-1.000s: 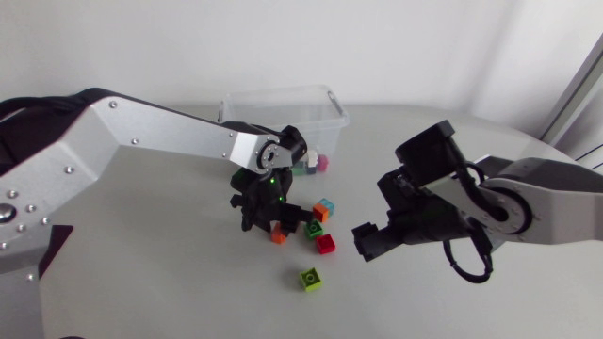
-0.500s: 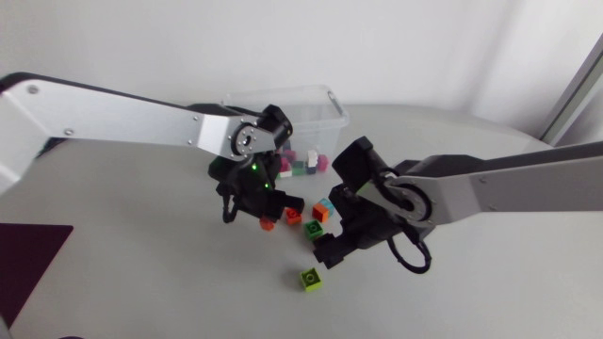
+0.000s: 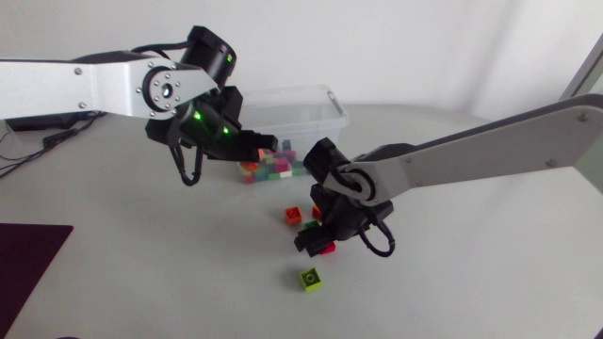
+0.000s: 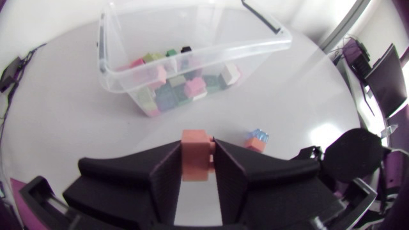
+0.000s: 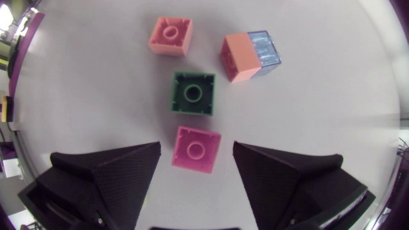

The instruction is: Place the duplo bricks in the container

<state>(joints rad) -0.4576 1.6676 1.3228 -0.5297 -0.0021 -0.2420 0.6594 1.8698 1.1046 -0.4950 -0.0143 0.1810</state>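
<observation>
we are working over a pale matte table [image 3: 490,282]. our left arm [image 3: 85,85] is hanging raised just short of the clear container [image 4: 192,32], where mixed bricks [image 4: 179,83] are lying; the left gripper [image 4: 198,167] is clamping an orange brick [image 4: 195,145] from both sides. our right arm [image 3: 471,155] is stretching across to the middle, the right gripper [image 5: 196,153] pointing down, fingers apart, a pink brick [image 5: 192,144] lying untouched between them. just ahead are lying a dark green brick [image 5: 193,94], a salmon brick [image 5: 170,35] and an orange-and-blue pair [image 5: 250,56]. a lime brick [image 3: 310,279] is sitting apart.
</observation>
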